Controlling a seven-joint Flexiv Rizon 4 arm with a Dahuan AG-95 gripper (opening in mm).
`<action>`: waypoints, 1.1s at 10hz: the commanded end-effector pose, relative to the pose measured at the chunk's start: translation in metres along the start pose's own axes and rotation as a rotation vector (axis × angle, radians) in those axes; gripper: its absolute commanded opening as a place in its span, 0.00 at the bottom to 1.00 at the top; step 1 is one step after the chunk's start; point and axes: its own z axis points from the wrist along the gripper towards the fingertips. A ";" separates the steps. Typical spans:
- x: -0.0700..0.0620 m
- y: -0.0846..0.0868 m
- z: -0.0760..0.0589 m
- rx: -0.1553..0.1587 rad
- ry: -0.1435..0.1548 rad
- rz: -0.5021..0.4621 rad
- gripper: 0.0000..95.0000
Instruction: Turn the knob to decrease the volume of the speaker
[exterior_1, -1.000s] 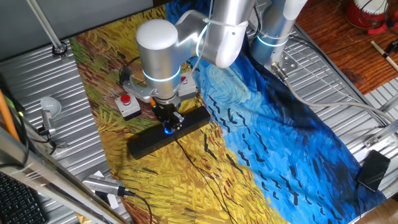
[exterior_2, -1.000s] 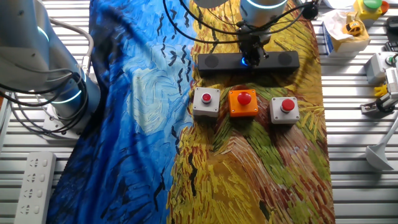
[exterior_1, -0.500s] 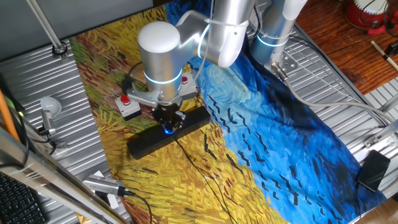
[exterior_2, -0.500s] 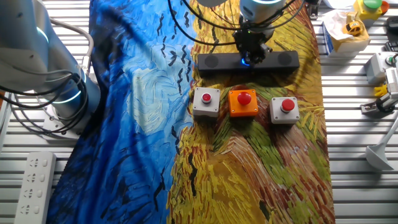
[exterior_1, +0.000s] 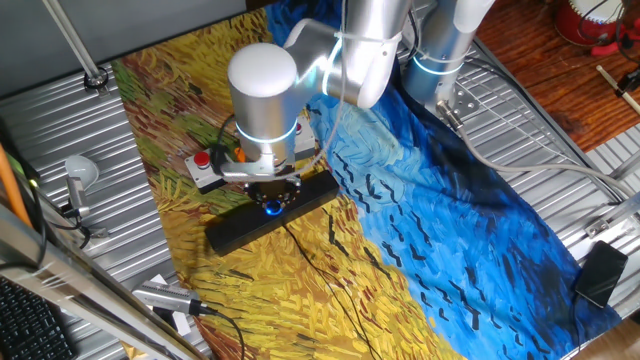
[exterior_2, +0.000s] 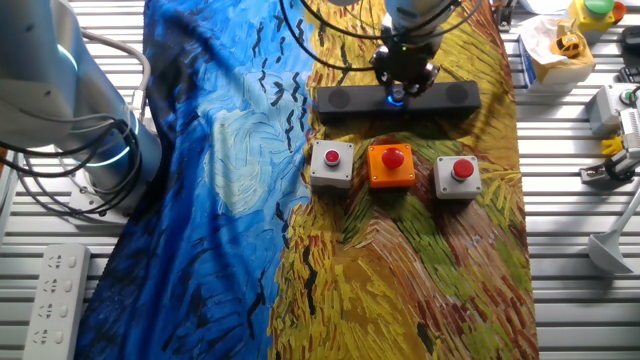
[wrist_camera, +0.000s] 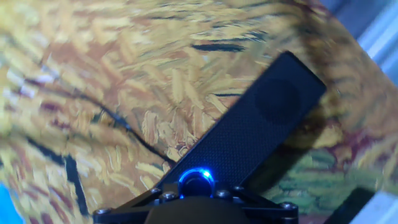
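Tabletop (exterior_2: 560, 290) under painted cloth (exterior_2: 220, 200). Speaker (exterior_2: 340, 99) lies crosswise behind three button boxes (exterior_2: 391, 166). Knob (wrist_camera: 197, 180) sits mid-bar, directly beneath the claw (exterior_2: 401, 82), turning axis vertical. Claw appears closed around the knob; finger contact is hidden, so grip cannot be confirmed.

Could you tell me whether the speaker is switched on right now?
It appears on: the ring around the knob on the speaker glows blue in all views.

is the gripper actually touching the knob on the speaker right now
Cannot tell. In the hand view the knob sits right at the gripper, but the fingertips are hidden. Both fixed views show the gripper covering the middle of the speaker, with no plain contact or gap.
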 end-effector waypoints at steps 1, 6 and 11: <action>0.000 0.000 -0.002 0.014 0.040 -0.387 0.00; 0.000 0.000 -0.001 0.035 0.036 -0.697 0.00; 0.000 0.000 -0.001 0.084 0.045 -0.898 0.00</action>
